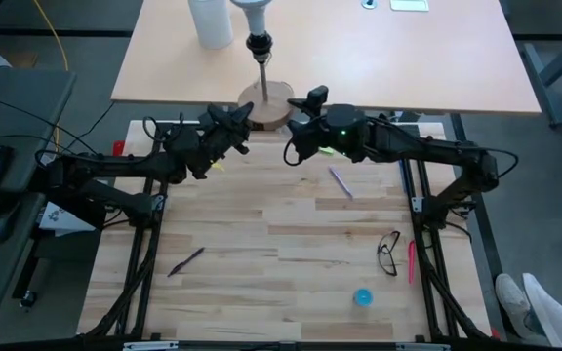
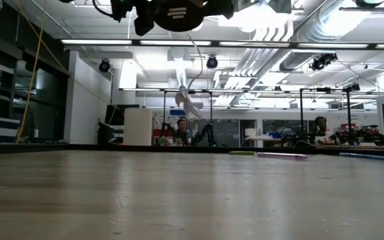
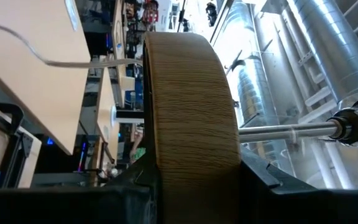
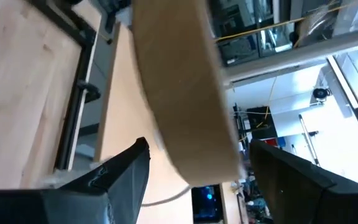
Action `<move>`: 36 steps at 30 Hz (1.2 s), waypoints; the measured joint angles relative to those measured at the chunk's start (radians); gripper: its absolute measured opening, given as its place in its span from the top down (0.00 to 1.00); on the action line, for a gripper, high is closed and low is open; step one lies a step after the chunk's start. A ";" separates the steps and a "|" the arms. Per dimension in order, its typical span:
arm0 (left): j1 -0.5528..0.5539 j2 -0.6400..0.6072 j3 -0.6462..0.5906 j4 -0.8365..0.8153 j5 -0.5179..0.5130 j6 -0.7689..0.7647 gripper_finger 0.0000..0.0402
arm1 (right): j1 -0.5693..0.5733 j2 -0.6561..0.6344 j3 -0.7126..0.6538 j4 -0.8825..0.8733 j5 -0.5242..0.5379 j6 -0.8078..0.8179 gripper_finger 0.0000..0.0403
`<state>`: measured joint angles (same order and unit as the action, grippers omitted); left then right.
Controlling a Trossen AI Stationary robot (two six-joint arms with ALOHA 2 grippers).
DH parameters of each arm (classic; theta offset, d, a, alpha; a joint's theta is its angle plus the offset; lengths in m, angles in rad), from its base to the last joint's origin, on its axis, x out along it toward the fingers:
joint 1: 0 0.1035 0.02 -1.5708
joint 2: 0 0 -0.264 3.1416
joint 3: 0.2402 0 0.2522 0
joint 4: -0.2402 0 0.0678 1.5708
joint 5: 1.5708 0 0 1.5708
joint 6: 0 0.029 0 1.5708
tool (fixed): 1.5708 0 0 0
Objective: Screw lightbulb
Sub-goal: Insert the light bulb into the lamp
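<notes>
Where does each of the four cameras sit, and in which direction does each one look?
High view: above the table, looking down at a slant; shows both arms, the wooden disc and the lightbulb.
Low view: at table-top height, looking level into the room; an arm shows at the top.
Left wrist view: on the left arm, looking past its fingers at the disc, held edge-on.
Right wrist view: on the right arm, fingers either side of the disc.
Shared: both wrist views show the disc.

Wooden disc (image 1: 269,101) at desk (image 1: 252,244) far edge, between left gripper (image 1: 234,125) and right gripper (image 1: 296,132). Lightbulb (image 1: 254,14) atop post, cylinder (image 1: 210,21) to its left. Glasses (image 1: 388,252) near right front.
</notes>
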<state>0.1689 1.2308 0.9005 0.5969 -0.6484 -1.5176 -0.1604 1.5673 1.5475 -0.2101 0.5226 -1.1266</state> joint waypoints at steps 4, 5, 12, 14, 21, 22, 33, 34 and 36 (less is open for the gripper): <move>-0.012 0.000 0.000 -0.004 -0.013 -0.008 0.72 | 0.005 0.026 0.000 0.073 0.040 -0.037 0.34; -0.016 0.000 0.000 -0.003 -0.013 -0.008 0.72 | 0.007 0.029 0.000 0.096 0.046 -0.044 0.34; -0.028 -0.001 0.000 -0.002 -0.016 -0.010 0.72 | 0.018 0.039 0.000 0.141 0.055 -0.063 0.37; -0.028 -0.001 0.000 -0.003 -0.017 -0.010 0.72 | 0.019 0.044 0.000 0.140 0.055 -0.059 0.42; -0.028 -0.001 0.000 -0.010 -0.028 -0.038 0.72 | 0.034 0.059 -0.002 0.137 0.104 -0.074 0.67; -0.028 -0.001 0.000 -0.015 -0.028 -0.034 0.72 | 0.037 0.063 -0.002 0.141 0.109 -0.079 0.67; 0.024 -0.012 -0.002 -0.168 0.037 0.164 0.33 | 0.035 0.052 -0.005 0.108 0.197 -0.040 0.68; 0.030 -0.021 -0.002 -0.183 0.049 0.184 0.30 | 0.035 0.048 -0.005 0.103 0.199 -0.041 0.68; 0.045 -0.041 -0.002 -0.226 0.067 0.230 0.27 | 0.033 0.041 -0.005 0.090 0.209 -0.040 0.68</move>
<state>0.2140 1.1897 0.8982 0.3710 -0.5818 -1.2878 -0.1277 1.6079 1.5425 -0.1200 0.7319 -1.1669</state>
